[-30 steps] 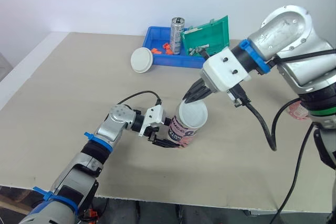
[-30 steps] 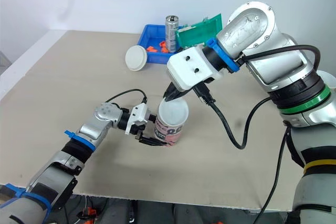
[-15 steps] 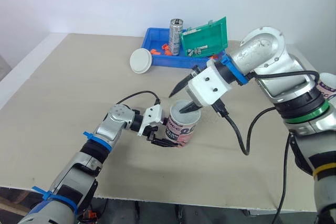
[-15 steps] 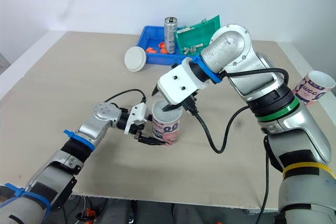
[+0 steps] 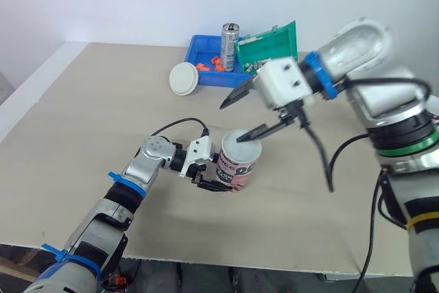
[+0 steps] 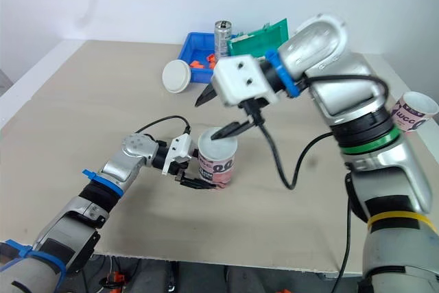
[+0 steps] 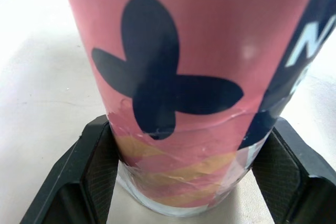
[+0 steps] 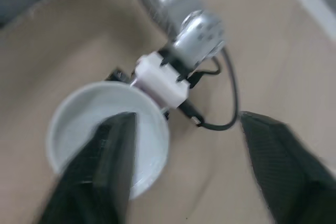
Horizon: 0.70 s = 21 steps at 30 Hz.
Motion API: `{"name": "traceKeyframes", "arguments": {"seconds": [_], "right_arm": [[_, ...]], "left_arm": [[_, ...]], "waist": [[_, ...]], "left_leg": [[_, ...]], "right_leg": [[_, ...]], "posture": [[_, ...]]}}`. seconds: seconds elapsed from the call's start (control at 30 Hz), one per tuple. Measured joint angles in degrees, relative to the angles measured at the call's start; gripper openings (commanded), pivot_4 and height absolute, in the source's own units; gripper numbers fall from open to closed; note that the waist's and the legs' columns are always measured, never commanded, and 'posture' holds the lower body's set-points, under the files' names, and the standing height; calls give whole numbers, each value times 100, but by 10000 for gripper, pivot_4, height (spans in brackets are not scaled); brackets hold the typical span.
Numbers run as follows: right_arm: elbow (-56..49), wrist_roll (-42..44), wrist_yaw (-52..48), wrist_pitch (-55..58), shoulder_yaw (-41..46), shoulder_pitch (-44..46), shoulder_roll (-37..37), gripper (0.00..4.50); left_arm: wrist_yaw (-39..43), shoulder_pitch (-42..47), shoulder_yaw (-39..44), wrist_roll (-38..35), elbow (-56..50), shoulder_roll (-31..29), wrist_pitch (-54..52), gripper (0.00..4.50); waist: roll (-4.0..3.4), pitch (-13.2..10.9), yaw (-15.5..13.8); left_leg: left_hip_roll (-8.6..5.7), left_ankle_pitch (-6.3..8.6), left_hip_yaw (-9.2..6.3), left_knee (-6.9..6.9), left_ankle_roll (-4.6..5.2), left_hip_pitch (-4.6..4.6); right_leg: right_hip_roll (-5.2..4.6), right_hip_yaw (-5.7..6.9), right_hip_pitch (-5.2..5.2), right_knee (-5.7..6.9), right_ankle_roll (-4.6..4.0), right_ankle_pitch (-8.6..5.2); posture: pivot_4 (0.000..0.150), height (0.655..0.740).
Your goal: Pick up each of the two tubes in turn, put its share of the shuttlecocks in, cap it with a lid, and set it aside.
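A pink tube (image 5: 236,168) stands upright mid-table with a white lid (image 5: 241,136) on its top. My left gripper (image 5: 214,182) is shut on the tube's lower part; in the left wrist view the tube (image 7: 194,72) sits between both black fingers (image 7: 86,174). Just above the lid my right gripper (image 5: 245,115) hangs open, its lower fingertip close over the lid's rim. The right wrist view looks down on the lid (image 8: 102,137) between the spread fingers (image 8: 286,169). A second pink tube (image 6: 412,112) stands at the far right. Another white lid (image 5: 184,78) leans against the blue bin.
At the back of the table a blue bin (image 5: 203,77) holds small orange pieces, a metal can (image 5: 231,45) and a green box (image 5: 270,47). A black cable loops from my left wrist across the table beside the tube.
My right gripper pressed down on the lid already on the tube, then opened partway and rose slightly toward the back. The left gripper and tube stayed put.
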<state>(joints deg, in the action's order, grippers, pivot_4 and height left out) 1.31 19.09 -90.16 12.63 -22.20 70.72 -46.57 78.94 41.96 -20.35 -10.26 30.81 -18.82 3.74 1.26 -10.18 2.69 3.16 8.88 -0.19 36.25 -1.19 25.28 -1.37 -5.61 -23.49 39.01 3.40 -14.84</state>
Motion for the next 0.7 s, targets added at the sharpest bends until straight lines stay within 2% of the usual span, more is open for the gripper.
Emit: {"name": "traceKeyframes", "arguments": {"seconds": [0.03, 0.13, 0.23, 0.4, 0.7], "right_arm": [[-102, 102, -2, 5, -2, -51, -131, 13666], [-244, 175, -5, 3, -56, -266, -171, 234], [-362, 145, -5, -2, -214, -340, -96, 234], [-378, -486, 6, -205, -482, -366, 210, 234], [-316, -1152, 30, -1509, -969, -399, 90, 234]], "left_arm": [[12, 13, 1, 0, 16, -1, 7, 33747], [15, 39, 5, 1, 67, -6, 19, 33747], [26, 73, 3, 1, 128, -6, 30, 33747], [32, 95, -6, 1, 149, -5, 36, 33747], [12, 103, -7, 23, 176, -9, 0, 33747]], "waist": [[0, 0, 1], [0, 0, 6], [0, -1, 7], [0, -1, 5], [16, 23, 6]], "left_leg": [[0, 0, 1, -1, 0, 0], [0, 1, 3, -3, -1, -5], [0, 1, 3, -3, -1, -5], [0, 1, 3, -3, -2, -4], [3, 9, 10, -8, -14, -31]], "right_leg": [[0, -1, 0, -1, 0, 0], [0, -3, -2, 0, -1, 1], [0, -3, -6, 0, -3, 5], [-1, -1, -33, 0, -3, 6], [-2, -3, -19, -1, -3, 6]], "posture": [[1500, 7061], [1500, 7061], [1500, 7061], [1500, 7061], [1500, 7061]]}}
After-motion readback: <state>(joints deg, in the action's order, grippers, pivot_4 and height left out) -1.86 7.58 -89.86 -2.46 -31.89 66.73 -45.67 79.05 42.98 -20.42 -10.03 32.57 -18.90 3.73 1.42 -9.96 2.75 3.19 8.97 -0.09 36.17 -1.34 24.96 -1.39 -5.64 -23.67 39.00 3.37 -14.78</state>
